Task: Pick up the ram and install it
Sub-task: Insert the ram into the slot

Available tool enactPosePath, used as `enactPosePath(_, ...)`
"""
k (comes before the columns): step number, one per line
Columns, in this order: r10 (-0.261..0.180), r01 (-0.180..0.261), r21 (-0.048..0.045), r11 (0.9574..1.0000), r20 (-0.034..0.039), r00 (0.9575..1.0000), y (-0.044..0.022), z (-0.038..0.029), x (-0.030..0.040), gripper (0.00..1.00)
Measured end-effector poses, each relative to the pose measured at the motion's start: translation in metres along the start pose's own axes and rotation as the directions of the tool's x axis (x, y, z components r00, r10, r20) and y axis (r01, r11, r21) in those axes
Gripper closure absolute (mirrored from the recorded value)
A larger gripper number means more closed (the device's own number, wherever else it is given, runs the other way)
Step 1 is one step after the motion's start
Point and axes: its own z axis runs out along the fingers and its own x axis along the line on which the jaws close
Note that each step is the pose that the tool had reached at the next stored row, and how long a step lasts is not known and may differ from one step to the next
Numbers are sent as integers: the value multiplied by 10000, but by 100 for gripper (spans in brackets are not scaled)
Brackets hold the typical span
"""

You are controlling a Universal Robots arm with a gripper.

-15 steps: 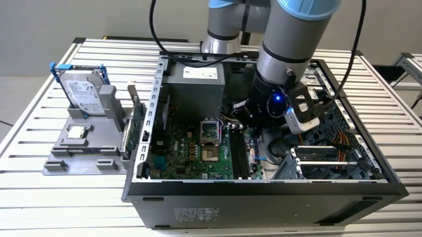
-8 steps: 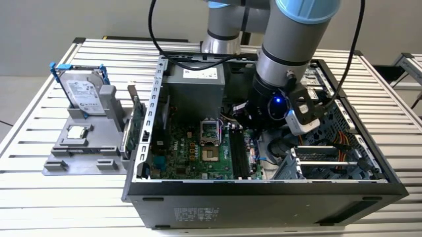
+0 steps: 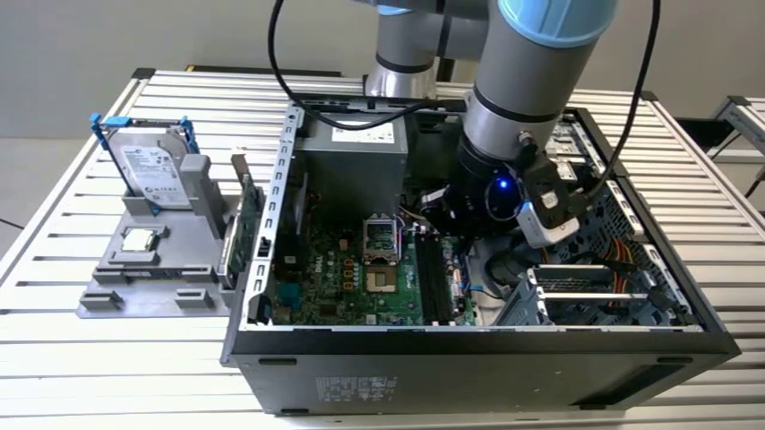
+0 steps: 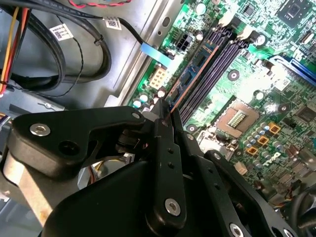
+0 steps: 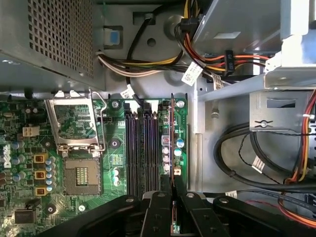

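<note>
Green motherboard [image 3: 358,278] fills the floor of the open black computer case [image 3: 478,367], which lies on its side on a slatted metal counter [image 3: 72,358] in the middle of the exterior view. The grey and blue robot arm [image 3: 526,81] reaches down from the top of that frame into the case, its wrist hanging over the board's right part. In both wrist views the black gripper [image 5: 173,197] sits at the bottom of the frame, its fingers [image 4: 165,148] pressed narrow around the middle of the ram [image 5: 172,133], a thin dark stick seen edge-on with a reddish edge. The ram stands upright on its long edge over the rightmost of the long black memory slots [image 5: 140,148], running along it; whether it is fully seated I cannot tell. The slots beside it look bare. Just left of them in the first wrist view is the open CPU socket [image 5: 81,175] with its metal frame [image 5: 74,123] raised. Bundled cables [image 5: 207,59] in red, yellow and black cross the upper right of that view. In the left part of the exterior view, outside the case, a hard drive [image 3: 156,175] stands upright in a grey holder [image 3: 143,278], and a green card [image 3: 243,228] leans just beside the case wall.
</note>
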Motion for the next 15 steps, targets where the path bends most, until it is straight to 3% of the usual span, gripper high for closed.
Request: enactPosePath(15, 0, 0, -1, 10000, 0, 10000, -29, 106, 42, 100)
